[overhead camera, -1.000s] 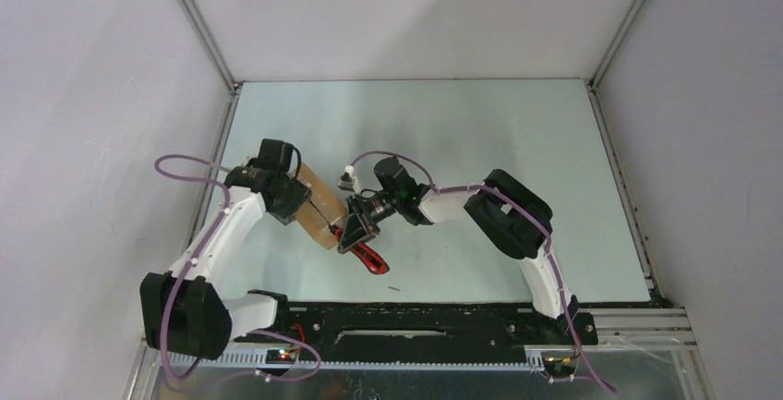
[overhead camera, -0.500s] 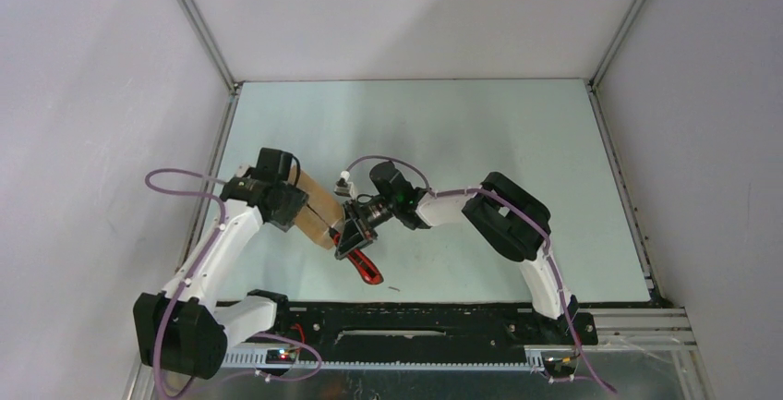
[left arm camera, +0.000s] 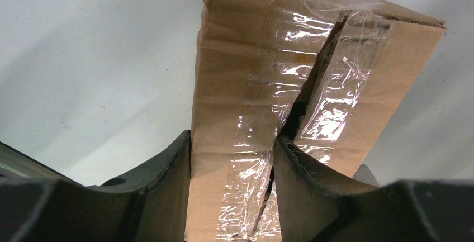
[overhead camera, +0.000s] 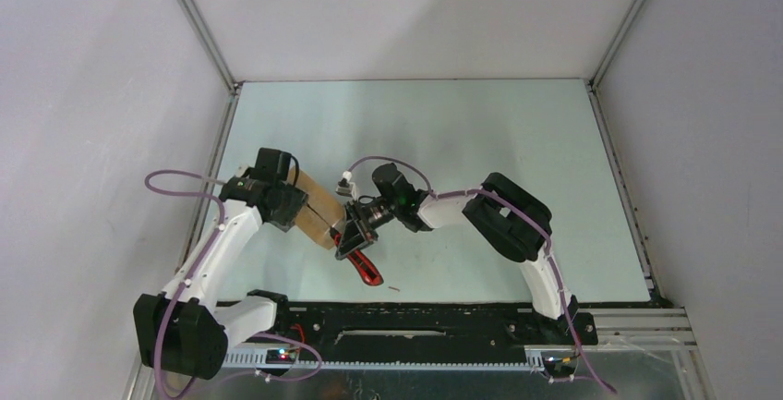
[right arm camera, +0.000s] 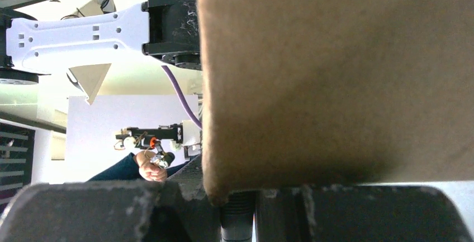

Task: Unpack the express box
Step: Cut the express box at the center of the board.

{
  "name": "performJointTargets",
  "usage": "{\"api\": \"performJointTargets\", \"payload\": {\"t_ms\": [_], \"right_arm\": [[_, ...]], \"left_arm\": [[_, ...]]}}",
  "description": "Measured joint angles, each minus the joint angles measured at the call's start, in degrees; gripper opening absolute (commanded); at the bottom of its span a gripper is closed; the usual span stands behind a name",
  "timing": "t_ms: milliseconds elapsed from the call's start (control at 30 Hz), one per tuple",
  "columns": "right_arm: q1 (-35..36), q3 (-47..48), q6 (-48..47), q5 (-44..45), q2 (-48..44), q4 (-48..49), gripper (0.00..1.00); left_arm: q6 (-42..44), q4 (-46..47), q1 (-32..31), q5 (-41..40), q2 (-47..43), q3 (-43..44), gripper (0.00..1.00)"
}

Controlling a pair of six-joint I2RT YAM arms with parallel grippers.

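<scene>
The express box (overhead camera: 314, 208) is a small brown carton held off the pale table. In the left wrist view the express box (left arm camera: 262, 74) shows its clear-taped seam split into a dark slit. My left gripper (left arm camera: 232, 144) is shut on it, one finger on the outer left side and the other at the slit. My right gripper (overhead camera: 355, 236) is shut on a red-and-black utility knife (overhead camera: 367, 269) and pressed against the box's right end. In the right wrist view the express box (right arm camera: 335, 74) fills most of the frame above my right gripper (right arm camera: 240, 200).
A small dark scrap (overhead camera: 394, 286) lies on the table (overhead camera: 480, 141) near the front. A black rail (overhead camera: 415, 321) runs along the near edge between the arm bases. Grey walls and metal frame posts (overhead camera: 198, 26) close in the back and sides.
Over the last second both grippers, the box and the knife have shifted slightly left and toward the front. Both grips are unchanged.
</scene>
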Motion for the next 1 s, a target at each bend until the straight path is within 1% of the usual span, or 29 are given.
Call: {"api": "performJointTargets", "payload": {"t_ms": [367, 633, 1000], "right_arm": [[0.7, -0.6, 2.0, 0.5, 0.0, 2.1, 0.00], [0.8, -0.8, 1.1, 0.7, 0.0, 2.1, 0.00], [1.0, -2.2, 0.3, 1.4, -1.0, 2.1, 0.00]], "left_arm": [[0.2, -0.5, 0.0, 0.0, 0.0, 0.0, 0.00], [0.2, -0.9, 0.1, 0.0, 0.2, 0.1, 0.00], [2.4, -3.2, 0.1, 1.0, 3.0, 2.7, 0.00]]}}
